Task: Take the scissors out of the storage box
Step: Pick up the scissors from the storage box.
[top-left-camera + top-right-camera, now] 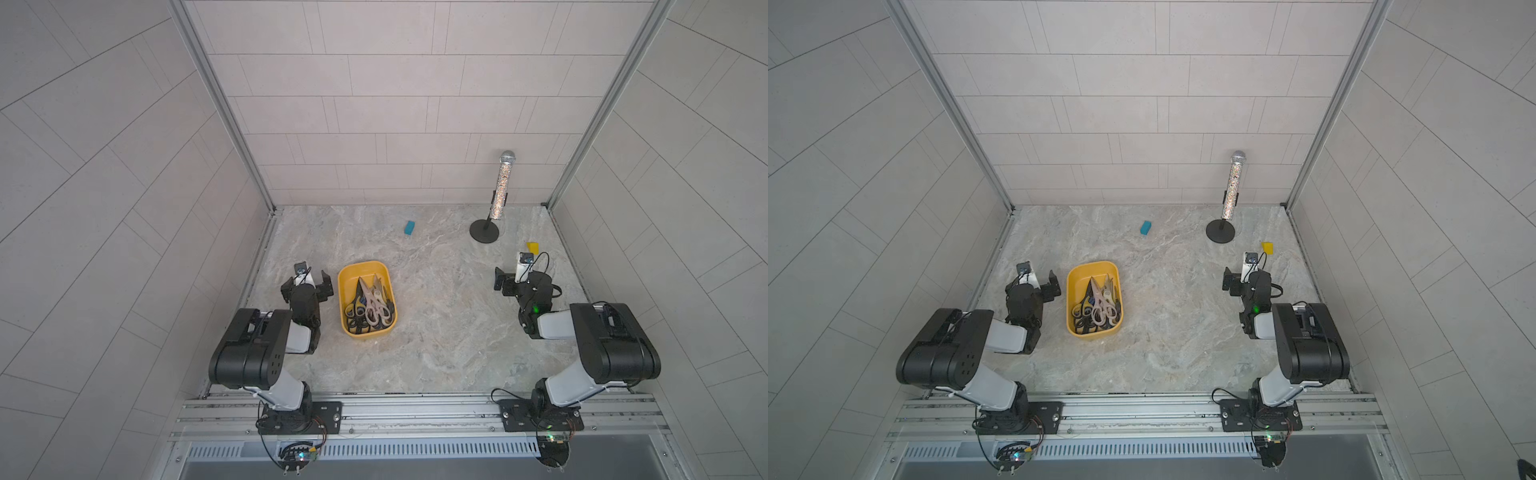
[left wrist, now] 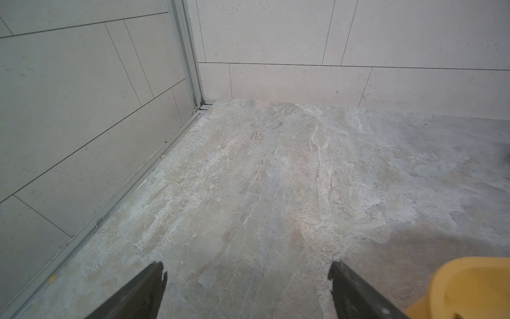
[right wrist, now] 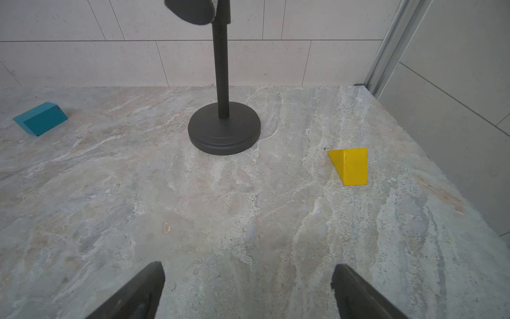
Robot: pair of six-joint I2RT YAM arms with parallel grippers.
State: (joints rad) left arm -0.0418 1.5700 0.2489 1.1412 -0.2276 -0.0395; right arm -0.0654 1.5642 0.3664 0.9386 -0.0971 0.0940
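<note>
In the mustard storage box [image 1: 360, 267], just beside the left arm, the scissors [image 1: 370, 308] sit in one tangled pile: black, cream and yellow handles, blades pointing toward the back wall. None are out on the table [image 1: 436, 328] yet. The left tool [image 2: 247, 272] and right tool [image 3: 248, 270] both gape wide, holding nothing, so I'd say the whole job's left.

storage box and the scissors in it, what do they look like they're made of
The storage box looks like moulded plastic, smooth and fairly matte: one even mustard yellow, with rounded corners and a soft rolled rim. The scissors seem to have metal blades, grey and thin; the handles are probably plastic, judging by their solid cream, black and yellow colours and rounded loops. They are too small to tell any finer finish.
</note>
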